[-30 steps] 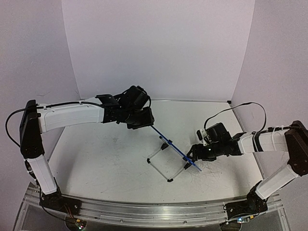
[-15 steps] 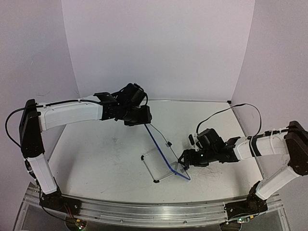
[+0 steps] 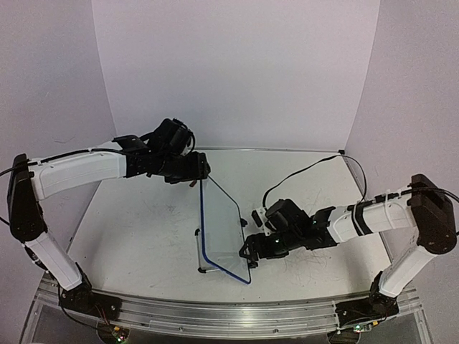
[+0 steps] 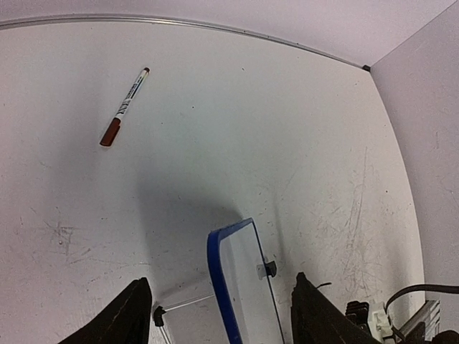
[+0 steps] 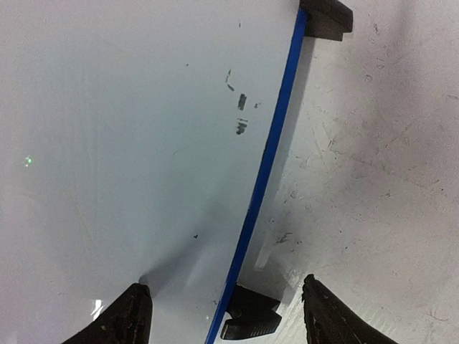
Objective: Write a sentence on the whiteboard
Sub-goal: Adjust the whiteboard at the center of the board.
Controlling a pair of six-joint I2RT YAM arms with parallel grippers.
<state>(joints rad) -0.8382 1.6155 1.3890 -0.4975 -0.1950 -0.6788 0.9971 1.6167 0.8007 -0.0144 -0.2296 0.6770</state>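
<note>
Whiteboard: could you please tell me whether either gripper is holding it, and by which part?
Seemingly not gripped: the left gripper and right gripper have jaws spread wide, with the blue edge of the whiteboard between them.

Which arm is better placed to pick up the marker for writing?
Left, probably. The marker lies on the table ahead of the open left gripper, in its wrist view. The right gripper sits open at the whiteboard's lower edge.

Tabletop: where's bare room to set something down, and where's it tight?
Biggest bare patch: near-left tabletop, between the left arm and the whiteboard. Second: far-right corner, behind the right arm. A marker lies near the far edge. Tight: at the board, where left fingers and right fingers sit open by its frame.
</note>
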